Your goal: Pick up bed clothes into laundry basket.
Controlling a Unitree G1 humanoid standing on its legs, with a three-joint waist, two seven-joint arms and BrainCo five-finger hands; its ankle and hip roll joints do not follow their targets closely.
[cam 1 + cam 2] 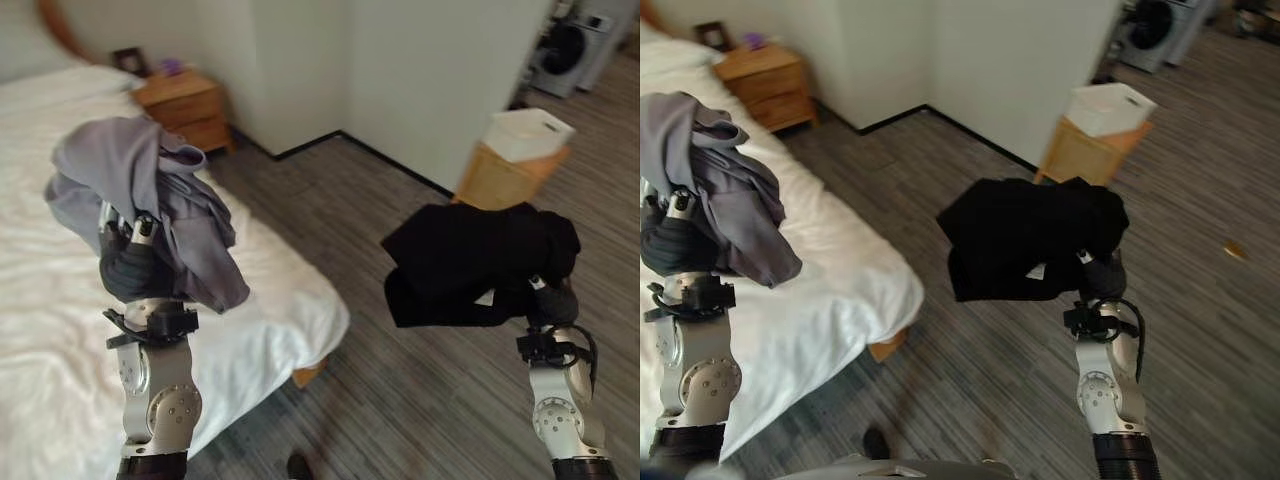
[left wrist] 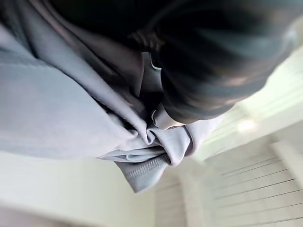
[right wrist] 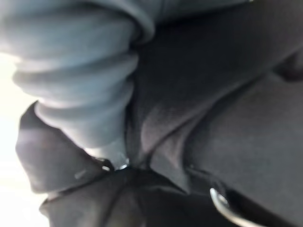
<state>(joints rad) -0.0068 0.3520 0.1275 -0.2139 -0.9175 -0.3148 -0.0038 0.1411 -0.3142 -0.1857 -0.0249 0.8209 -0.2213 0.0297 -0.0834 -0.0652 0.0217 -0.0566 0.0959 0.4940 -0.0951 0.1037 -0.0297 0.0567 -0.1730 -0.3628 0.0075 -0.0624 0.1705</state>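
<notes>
A: In the left eye view, what is the left hand (image 1: 128, 262) doing?
B: It is holding up a grey garment (image 1: 150, 205) over the white bed (image 1: 60, 330) on the left; the cloth is draping over the fingers and hanging down beside the wrist.
A: And the right eye view?
B: The right hand (image 1: 1102, 272) is lifting a black garment (image 1: 1030, 240) above the wooden floor (image 1: 940, 350). Farther off on the right, a white laundry basket (image 1: 1110, 108) is sitting on a low wooden stand (image 1: 1085, 152), well apart from both garments. A wooden nightstand (image 1: 758, 82) is standing at the far end of the bed.
A: The left wrist view?
B: Grey fabric is bunching tightly against the dark cover, so the fingers are gripping it.
A: The right wrist view?
B: Black cloth is pressing all round the ribbed cover; two metal fingertips are showing against it, set apart.
</notes>
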